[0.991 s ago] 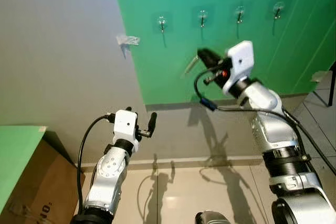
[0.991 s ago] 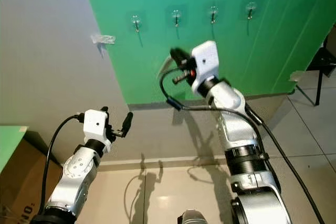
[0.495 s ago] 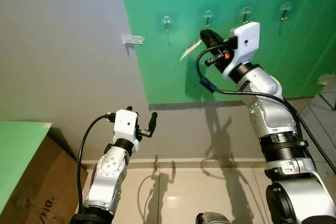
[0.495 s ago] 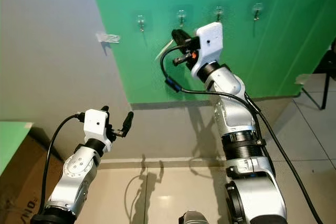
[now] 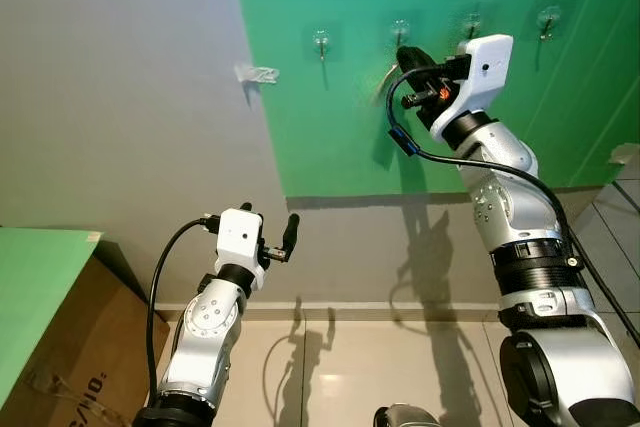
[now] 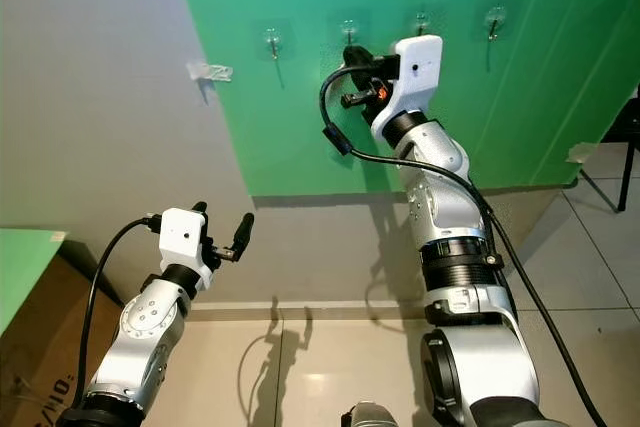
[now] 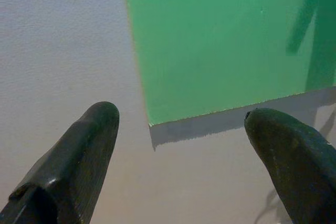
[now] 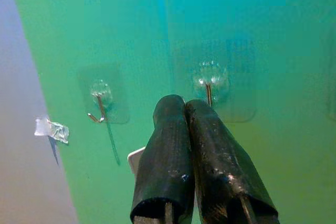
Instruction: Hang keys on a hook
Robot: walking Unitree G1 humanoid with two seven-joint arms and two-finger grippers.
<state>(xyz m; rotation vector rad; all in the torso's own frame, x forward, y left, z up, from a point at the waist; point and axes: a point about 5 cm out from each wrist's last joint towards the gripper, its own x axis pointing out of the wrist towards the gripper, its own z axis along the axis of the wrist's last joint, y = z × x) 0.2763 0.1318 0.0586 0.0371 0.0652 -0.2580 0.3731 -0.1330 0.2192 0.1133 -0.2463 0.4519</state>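
Several clear adhesive hooks sit in a row on the green wall panel (image 5: 330,127). My right gripper (image 5: 408,55) is raised against the panel, its tips just below the second hook from the left (image 5: 400,29), which stands right behind the fingertips (image 8: 184,106) in the right wrist view. The fingers are shut on the keys; a pale silvery piece (image 5: 385,82) hangs blurred below them and shows beside the fingers as a white tag (image 8: 137,158). The leftmost hook (image 8: 98,103) is bare. My left gripper (image 7: 178,124) is held low before the grey wall, open and holding nothing.
A scrap of clear tape (image 5: 255,74) sticks to the grey wall left of the panel. A cardboard box (image 5: 60,357) under a green top (image 5: 30,277) stands at lower left. Tiled floor (image 5: 350,367) lies below, and a black chair leg (image 6: 615,142) is at the right edge.
My right gripper has risen and moved in toward the wall, from below the hooks up to the second hook, carrying the keys. The left arm has stayed put.
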